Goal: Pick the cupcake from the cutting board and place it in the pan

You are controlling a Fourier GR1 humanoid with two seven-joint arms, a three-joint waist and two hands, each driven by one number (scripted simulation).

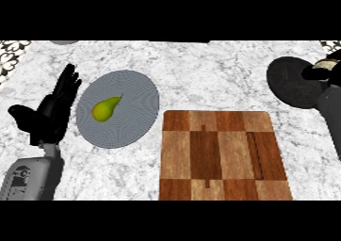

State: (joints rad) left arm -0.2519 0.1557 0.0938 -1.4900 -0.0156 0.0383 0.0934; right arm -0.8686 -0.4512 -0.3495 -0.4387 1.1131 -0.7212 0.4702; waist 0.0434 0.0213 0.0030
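The wooden cutting board (224, 155) lies bare in the lower middle of the head view. At the right edge sits the dark round pan (293, 81). My right hand (320, 71) hovers over the pan's right side, its fingers curled round a small pale-topped thing that looks like the cupcake (329, 65), mostly hidden by the fingers. My left hand (52, 108) rests open at the left, fingers up, beside the grey plate.
A grey round plate (132, 94) left of the board holds a green-yellow pear (104, 109). The marble counter (215, 70) stretches behind the board. Patterned floor tiles (8, 52) show at the top corners.
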